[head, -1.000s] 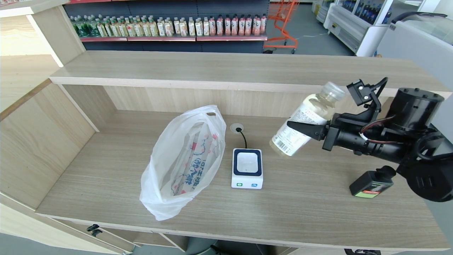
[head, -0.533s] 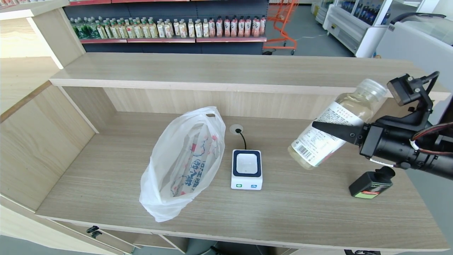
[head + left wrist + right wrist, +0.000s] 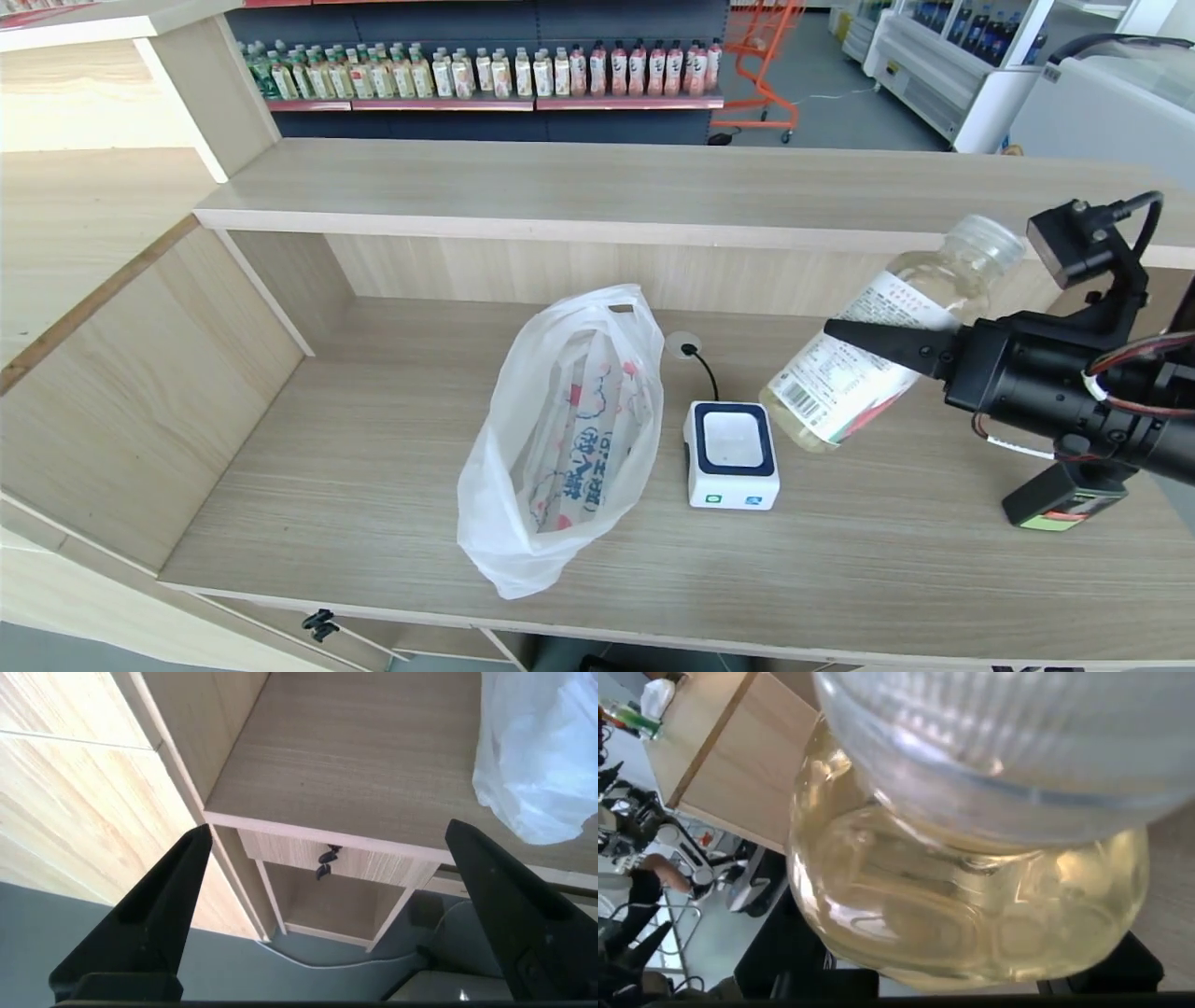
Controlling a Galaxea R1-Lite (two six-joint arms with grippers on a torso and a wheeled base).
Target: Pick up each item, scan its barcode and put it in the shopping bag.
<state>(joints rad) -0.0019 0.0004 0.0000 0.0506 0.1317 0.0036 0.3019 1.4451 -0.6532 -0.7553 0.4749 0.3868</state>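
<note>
My right gripper (image 3: 845, 359) is shut on a clear bottle (image 3: 882, 336) of pale yellow liquid with a white label. It holds the bottle tilted above the counter, base down toward the white scanner (image 3: 733, 455), barcode facing outward near the base. In the right wrist view the bottle's cap end is right at the camera. The white shopping bag (image 3: 569, 439) lies open to the left of the scanner with a printed packet inside. My left gripper (image 3: 327, 915) is open, above the counter's front edge, near the bag's corner (image 3: 551, 756).
A small black bottle (image 3: 1060, 499) with a green and red label lies on the counter at the right, partly behind my right arm. A raised ledge (image 3: 653, 187) runs along the back and a wooden side wall (image 3: 140, 392) closes the left. The scanner's cable (image 3: 702, 369) runs to a port.
The right gripper carried the bottle rightward and tilted it further. Then the head camera shifted, so bag and scanner sit further right in the picture and the bottle's base stands closer to the scanner.
</note>
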